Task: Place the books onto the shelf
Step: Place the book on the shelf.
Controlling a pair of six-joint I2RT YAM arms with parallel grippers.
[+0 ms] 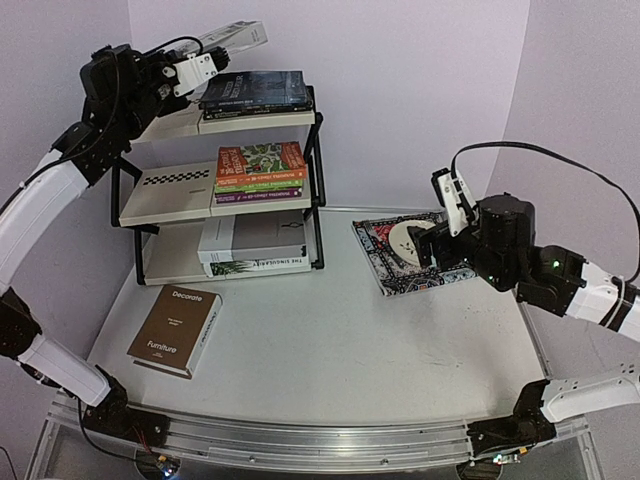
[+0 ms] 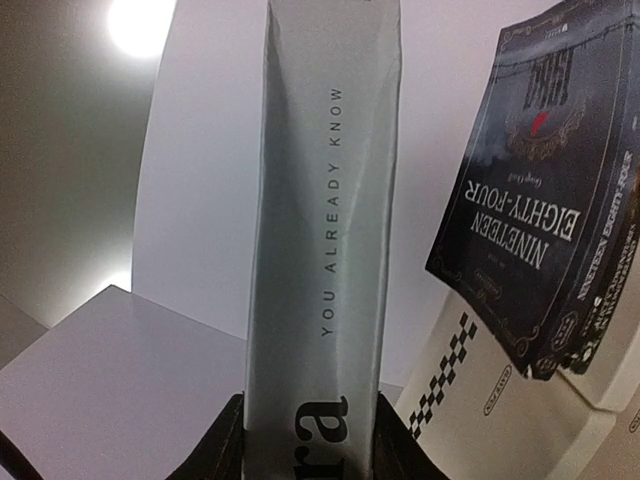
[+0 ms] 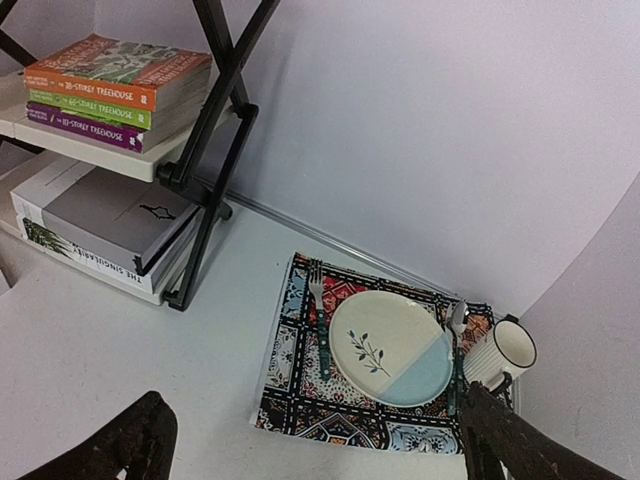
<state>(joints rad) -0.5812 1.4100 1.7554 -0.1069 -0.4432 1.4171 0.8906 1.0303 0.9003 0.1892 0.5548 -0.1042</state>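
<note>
My left gripper [image 1: 203,66] [image 2: 312,440] is shut on a grey book [image 1: 233,37] [image 2: 322,240] and holds it up in the air, above and left of the top tier of the shelf [image 1: 165,190] [image 2: 490,400]. Dark novels [image 1: 255,92] [image 2: 540,190] lie on that top tier. The orange, green and purple Treehouse books [image 1: 260,167] [image 3: 115,85] are stacked on the middle tier. Large grey and white books [image 1: 255,245] [image 3: 100,225] lie on the right half of the bottom tier. A brown book [image 1: 177,328] lies flat on the table in front of the shelf. My right gripper [image 1: 432,252] [image 3: 320,445] is open over the placemat, with nothing in it.
A patterned placemat [image 1: 385,268] [image 3: 300,400] at the back right carries a plate [image 3: 390,345], fork [image 3: 320,320] and spoon [image 3: 457,345], with a ribbed mug [image 3: 500,352] beside it. The shelf's black frame [image 3: 215,150] stands left of the mat.
</note>
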